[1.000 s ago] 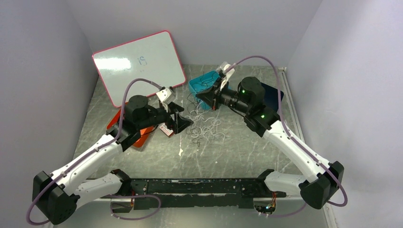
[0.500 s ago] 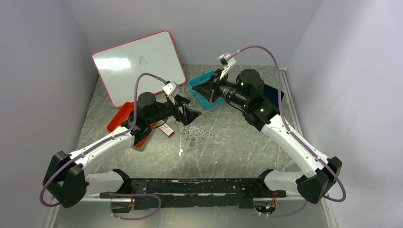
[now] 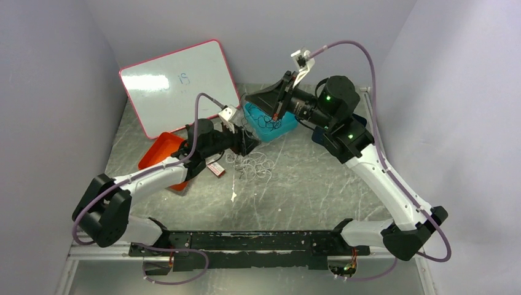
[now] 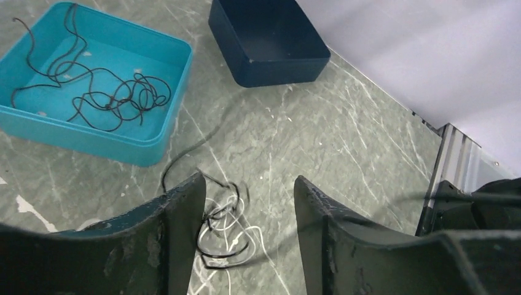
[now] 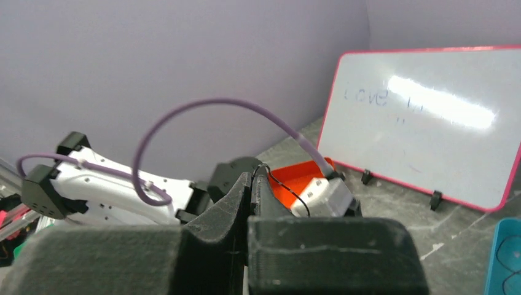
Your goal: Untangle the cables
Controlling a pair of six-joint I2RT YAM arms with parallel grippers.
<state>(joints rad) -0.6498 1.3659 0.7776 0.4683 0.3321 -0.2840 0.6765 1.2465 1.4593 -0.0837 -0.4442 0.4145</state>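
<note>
Grey marble worktop carries the cables, mid-frame; left claw gapes astride them, right claw pinches a black strand (light, limp, probably best pinched at a loose end).

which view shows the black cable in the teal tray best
Left wrist: the thin black cable lies looped and clear inside the teal plastic tray. Top external shows it small; right wrist catches only a sliver at frame edge.

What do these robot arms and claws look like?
The left arm and right arm have white shells and black joints. The left gripper and right gripper are black, with two wedge-shaped fingers. A purple cable loops along each arm; green lights dot the right one.
</note>
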